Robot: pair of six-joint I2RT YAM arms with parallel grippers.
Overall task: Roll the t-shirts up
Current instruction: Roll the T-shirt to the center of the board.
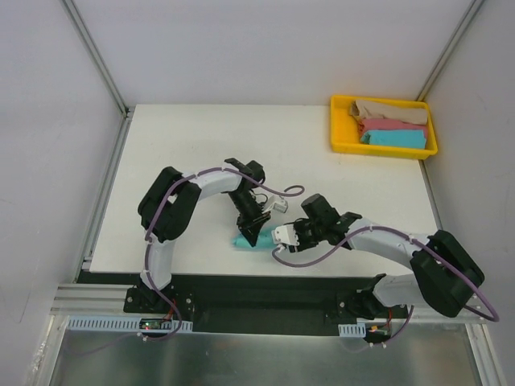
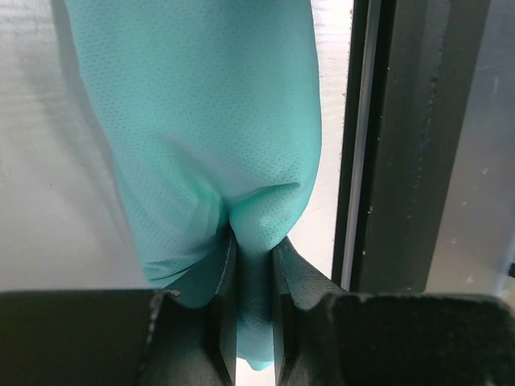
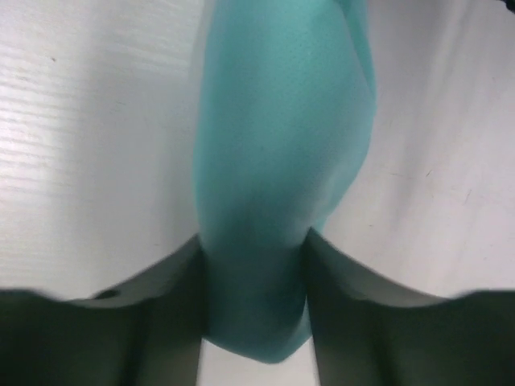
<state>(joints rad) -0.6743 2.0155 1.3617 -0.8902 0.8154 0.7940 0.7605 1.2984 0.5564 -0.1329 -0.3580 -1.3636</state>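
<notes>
Sea-green shirt (image 1: 244,240), a short roll, lies well near-left of the yellow tray (image 1: 385,152), long axis running straight out from both grippers. Left gripper (image 2: 253,249) pinches a thin fold; right gripper (image 3: 253,265) is closing on the thick end. Other shirts (image 1: 392,125) lie in that tray.

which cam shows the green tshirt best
Left wrist: the sea-green t-shirt fills the middle of the frame, sharp, with a fold pinched between the fingers. Right wrist shows it blurred; top external shows only a small patch.
</notes>
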